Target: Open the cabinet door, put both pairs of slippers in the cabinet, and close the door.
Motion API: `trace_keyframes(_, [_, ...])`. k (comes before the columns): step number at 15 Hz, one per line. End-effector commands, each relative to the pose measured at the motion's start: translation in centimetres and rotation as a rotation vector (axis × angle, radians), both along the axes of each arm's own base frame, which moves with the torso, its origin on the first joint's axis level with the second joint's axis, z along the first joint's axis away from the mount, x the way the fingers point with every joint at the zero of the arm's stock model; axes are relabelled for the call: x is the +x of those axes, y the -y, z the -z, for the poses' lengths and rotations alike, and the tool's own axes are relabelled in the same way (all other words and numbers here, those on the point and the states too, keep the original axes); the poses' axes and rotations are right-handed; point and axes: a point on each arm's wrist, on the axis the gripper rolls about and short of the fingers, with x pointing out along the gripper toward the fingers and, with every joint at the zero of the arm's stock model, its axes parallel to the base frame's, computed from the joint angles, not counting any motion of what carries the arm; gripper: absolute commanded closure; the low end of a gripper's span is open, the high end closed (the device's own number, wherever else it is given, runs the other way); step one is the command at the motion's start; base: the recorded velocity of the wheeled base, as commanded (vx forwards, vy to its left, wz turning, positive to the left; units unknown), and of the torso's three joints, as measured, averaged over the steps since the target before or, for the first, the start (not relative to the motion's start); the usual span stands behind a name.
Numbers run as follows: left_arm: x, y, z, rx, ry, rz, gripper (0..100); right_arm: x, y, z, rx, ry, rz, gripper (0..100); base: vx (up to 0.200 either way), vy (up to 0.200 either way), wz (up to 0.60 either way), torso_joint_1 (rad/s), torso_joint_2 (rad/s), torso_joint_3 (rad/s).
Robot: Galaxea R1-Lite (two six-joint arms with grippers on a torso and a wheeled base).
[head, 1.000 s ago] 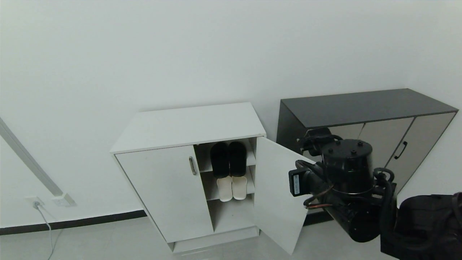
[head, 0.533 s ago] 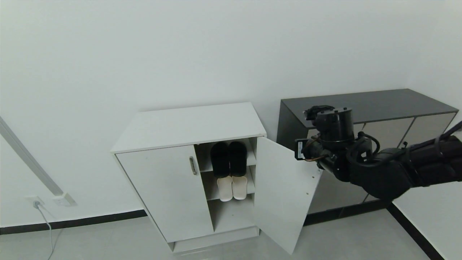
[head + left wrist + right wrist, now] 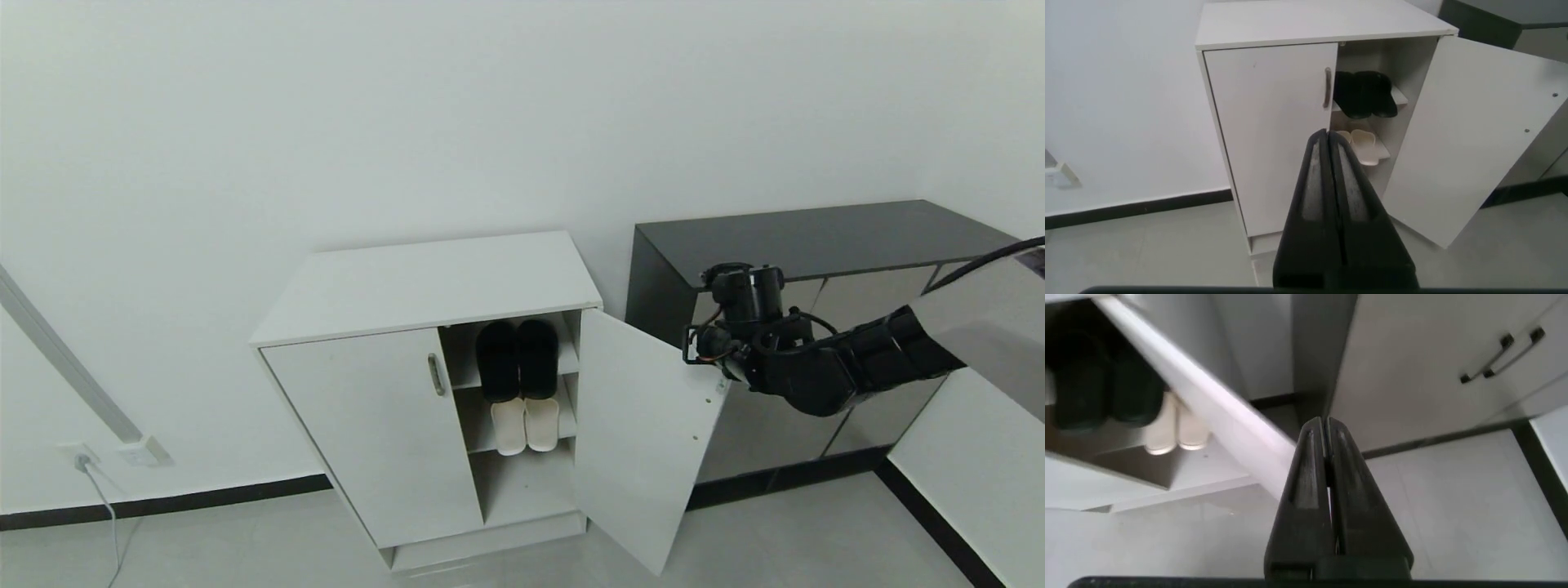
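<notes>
R gripper (image 3: 1328,425), fingers pressed together w/ nothing between, sits at the free edge of the open door (image 3: 641,425). L gripper (image 3: 1328,135) closed too, in front of the cabinet (image 3: 424,282). Inside it: black slippers (image 3: 517,357) top shelf, white slippers (image 3: 525,425) one below. Dark sideboard (image 3: 816,233) right of cabinet; grey floor (image 3: 245,547), white wall (image 3: 408,122) behind.

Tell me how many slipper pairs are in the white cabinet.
2: the black pair on the upper shelf, the white pair on the shelf below; the shut door may hide more.
</notes>
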Motion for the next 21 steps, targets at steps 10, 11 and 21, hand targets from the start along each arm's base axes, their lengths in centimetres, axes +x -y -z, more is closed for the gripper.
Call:
trace_keyframes(10, [0.0,0.0,0.0,0.000,-0.003,0.000,100,2.1,1.0,2.4,-0.013,-0.031,0.037,100,0.000,0.000,0.00,0.000,0.00,0.000])
trace_keyframes(11, [0.0,0.0,0.0,0.000,-0.003,0.000,100,2.1,0.9,2.6,-0.014,-0.036,0.037,100,0.000,0.000,0.00,0.000,0.00,0.000])
trace_keyframes(21, [0.0,0.0,0.0,0.000,-0.003,0.001,100,1.2,0.1,3.2,-0.026,-0.060,0.013,100,0.000,0.000,0.00,0.000,0.00,0.000])
